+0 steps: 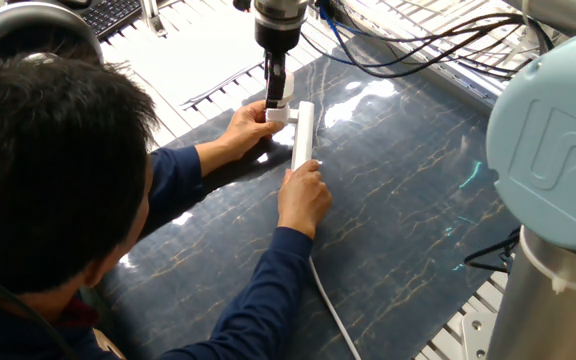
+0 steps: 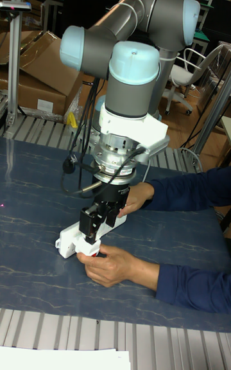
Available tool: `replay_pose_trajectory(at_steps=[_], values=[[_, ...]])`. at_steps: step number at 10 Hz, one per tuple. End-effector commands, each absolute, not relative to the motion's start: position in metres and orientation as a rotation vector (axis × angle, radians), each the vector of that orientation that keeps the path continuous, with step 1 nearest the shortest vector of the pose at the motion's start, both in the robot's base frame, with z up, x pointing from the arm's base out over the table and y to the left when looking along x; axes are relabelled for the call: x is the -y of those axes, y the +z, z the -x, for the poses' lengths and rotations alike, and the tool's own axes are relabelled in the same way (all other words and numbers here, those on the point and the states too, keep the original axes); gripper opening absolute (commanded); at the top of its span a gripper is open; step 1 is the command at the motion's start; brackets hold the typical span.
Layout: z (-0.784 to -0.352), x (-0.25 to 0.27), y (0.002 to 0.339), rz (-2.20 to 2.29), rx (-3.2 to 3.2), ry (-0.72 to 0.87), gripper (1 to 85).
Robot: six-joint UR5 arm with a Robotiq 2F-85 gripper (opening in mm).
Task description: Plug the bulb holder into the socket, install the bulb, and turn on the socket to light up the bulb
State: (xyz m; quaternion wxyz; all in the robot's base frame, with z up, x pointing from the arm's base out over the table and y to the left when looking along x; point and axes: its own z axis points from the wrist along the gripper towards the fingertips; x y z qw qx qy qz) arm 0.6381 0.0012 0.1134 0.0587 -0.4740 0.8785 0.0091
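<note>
1. the claw (image 1: 279, 88) points straight down, pinching the bulb (image 1: 283, 92) upright, dome up.
2. directly below it sits the bulb holder (image 1: 277, 114), steadied by a person's hand (image 1: 240, 130).
3. beside that, the socket (image 1: 303, 134) runs lengthwise away from the person, with a second hand (image 1: 304, 198) at its near end.

A robot claw (image 1: 279, 88) points straight down near the top of the frame, its fingers closed on a small white bulb (image 1: 282, 88). Directly under the claw sits a white holder (image 1: 277, 114), touching the side of a long white socket (image 1: 303, 134) that runs from the claw toward the viewer on a dark marbled table (image 1: 398, 200). A person leans in from the left. One hand (image 1: 245, 129) cups the holder just below the claw; the other hand (image 1: 303, 198) presses the socket's near end. A white cord (image 1: 330, 305) trails off toward the bottom edge.
</note>
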Motion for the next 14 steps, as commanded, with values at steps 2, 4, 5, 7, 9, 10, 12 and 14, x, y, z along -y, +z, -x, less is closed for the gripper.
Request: replay_pose_trajectory(at_steps=[2, 4, 5, 7, 9, 10, 12, 14], values=[[-0.644, 0.003, 0.11, 1.682, -2.487, -0.045, 62.0], [-0.646, 0.008, 0.112, 1.753, -2.438, -0.066, 59.0], [-0.647, 0.011, 0.115, 1.8, -2.399, -0.067, 58.7], [-0.648, 0.015, 0.118, 1.845, -2.357, -0.063, 58.0], [-0.645, 0.014, 0.119, 1.854, -2.356, -0.061, 57.7], [-0.642, 0.01, 0.118, 1.826, -2.376, -0.056, 57.7], [-0.641, 0.003, 0.114, 1.794, -2.393, -0.054, 57.7], [-0.636, 0.0, 0.11, 1.801, -2.382, -0.011, 58.3]])
